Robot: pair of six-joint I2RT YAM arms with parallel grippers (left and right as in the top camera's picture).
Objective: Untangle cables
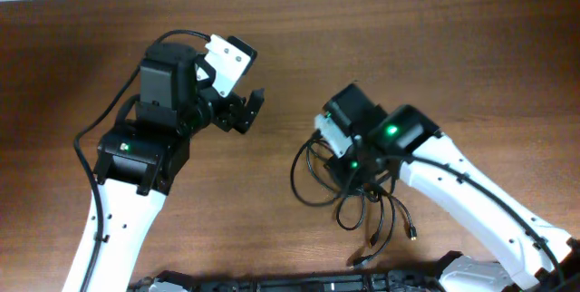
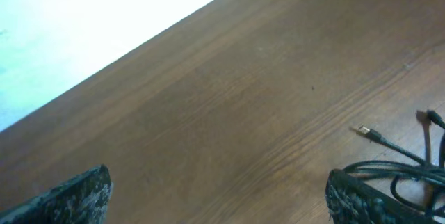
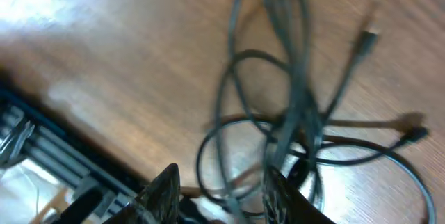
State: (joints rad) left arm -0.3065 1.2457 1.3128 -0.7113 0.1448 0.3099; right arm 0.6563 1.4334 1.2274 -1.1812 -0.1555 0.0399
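The cables (image 1: 295, 183) are thin black cords in a tangled heap of loops right of the table's middle, with small plugs (image 1: 412, 233) trailing toward the front edge. My right gripper (image 1: 349, 167) is well above the heap. In the right wrist view its fingers (image 3: 163, 189) stand partly apart. Blurred strands of the cables (image 3: 292, 78) run through the gap and along the right finger, and none is clearly pinched. My left gripper (image 1: 243, 111) hovers wide open left of the heap with nothing in it (image 2: 219, 196). The left wrist view catches the edge of the cables (image 2: 396, 172) and two plugs (image 2: 361, 131).
The wooden table (image 1: 408, 38) carries nothing else. A black rail (image 1: 299, 283) runs along its front edge and shows close behind the right fingers as a dark frame (image 3: 42, 147). The white wall begins beyond the table's far edge (image 2: 104, 15).
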